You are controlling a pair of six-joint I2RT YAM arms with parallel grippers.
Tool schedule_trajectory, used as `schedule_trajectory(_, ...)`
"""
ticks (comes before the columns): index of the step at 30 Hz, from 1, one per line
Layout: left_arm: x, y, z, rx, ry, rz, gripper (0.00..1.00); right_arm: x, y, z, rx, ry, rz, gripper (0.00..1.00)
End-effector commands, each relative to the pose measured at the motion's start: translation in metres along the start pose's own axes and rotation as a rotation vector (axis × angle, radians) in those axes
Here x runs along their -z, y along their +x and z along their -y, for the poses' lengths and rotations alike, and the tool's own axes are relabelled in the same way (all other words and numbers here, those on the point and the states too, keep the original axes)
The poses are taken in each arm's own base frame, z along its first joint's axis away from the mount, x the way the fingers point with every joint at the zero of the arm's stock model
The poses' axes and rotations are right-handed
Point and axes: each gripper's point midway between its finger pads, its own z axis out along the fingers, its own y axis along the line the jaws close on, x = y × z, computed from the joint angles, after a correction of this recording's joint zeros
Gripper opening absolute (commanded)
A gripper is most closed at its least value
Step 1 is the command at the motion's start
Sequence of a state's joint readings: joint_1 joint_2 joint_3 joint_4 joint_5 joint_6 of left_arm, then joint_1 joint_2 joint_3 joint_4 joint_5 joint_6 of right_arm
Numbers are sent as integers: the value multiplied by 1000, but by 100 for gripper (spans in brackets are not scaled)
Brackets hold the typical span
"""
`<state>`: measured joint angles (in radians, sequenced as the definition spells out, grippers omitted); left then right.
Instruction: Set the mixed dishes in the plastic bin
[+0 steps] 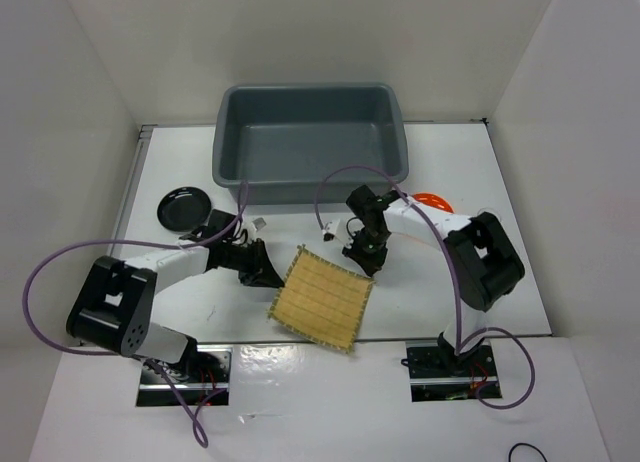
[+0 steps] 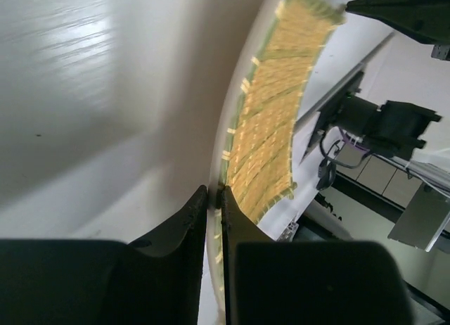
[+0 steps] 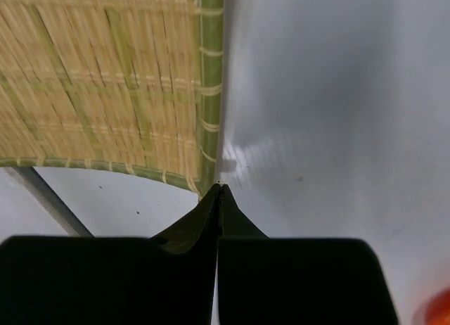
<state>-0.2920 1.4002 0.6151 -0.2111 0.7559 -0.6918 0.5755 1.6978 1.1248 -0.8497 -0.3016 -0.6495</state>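
Observation:
The tan woven mat (image 1: 322, 298) lies at the table's middle front. My left gripper (image 1: 268, 274) is shut on the mat's upper left edge, and the left wrist view shows that edge (image 2: 267, 128) pinched between the jaws. My right gripper (image 1: 366, 262) is shut, with its tips (image 3: 219, 187) touching the mat's corner (image 3: 105, 79); no mat shows between the jaws. The black plate (image 1: 185, 206) sits at the left. The orange plate (image 1: 434, 198) is mostly hidden behind the right arm. Two small white cable connectors on my grippers show in front of the blue-grey bin (image 1: 310, 142).
White walls enclose the table on three sides. Purple cables loop over both arms. The table's front edge and the arm bases lie just below the mat. The orange plate's rim also shows in the right wrist view (image 3: 437, 312).

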Motion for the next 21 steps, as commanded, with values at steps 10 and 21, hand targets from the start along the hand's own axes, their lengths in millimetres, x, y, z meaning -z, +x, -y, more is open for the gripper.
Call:
schedule_trajectory(10, -21, 9, -26, 6, 4, -94, 0, -2, 22, -24, 86, -116, -94, 0)
schedule_trajectory(21, -24, 9, -28, 8, 11, -100, 0, 15, -3, -54, 172, -248, -84, 0)
